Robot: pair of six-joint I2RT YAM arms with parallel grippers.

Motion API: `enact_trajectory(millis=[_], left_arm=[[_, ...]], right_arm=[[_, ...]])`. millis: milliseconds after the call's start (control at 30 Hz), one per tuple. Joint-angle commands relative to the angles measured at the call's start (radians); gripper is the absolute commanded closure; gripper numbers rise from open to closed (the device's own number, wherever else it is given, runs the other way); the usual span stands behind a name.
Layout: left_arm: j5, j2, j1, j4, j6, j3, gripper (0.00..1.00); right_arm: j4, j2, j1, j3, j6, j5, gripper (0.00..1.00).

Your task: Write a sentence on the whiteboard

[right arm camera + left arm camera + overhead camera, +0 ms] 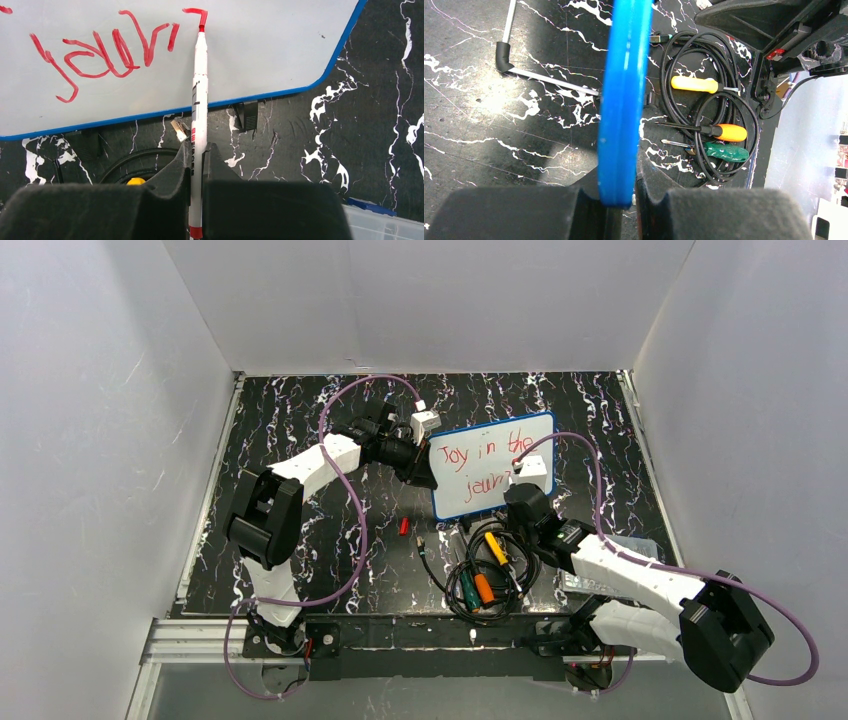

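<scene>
The whiteboard (495, 462), white with a blue rim, lies tilted at the table's middle. Red lettering (480, 453) on it reads "Joy in the" over a partly written second line, which shows in the right wrist view (100, 52). My left gripper (424, 468) is shut on the board's left blue rim (621, 100). My right gripper (520, 490) is shut on a white red-tipped marker (198, 100). The marker's tip (201, 22) touches the board at the end of a fresh red stroke.
A coil of black cable (490, 570) with yellow, orange and green screwdrivers (724, 132) lies in front of the board. A red marker cap (404, 526) lies left of it. A clear plastic box (385, 225) sits at the right. A thin metal rod with a black elbow is part of the board's stand.
</scene>
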Motion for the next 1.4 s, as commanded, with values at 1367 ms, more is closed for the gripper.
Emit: enact_trajectory(millis=[1367], left_arm=[[0.035,-0.064,-0.007,-0.026,0.027,0.04,1.0]], right_arm=[[-0.042,-0.228,-0.208,-0.013,-0.086,-0.218,0.99]])
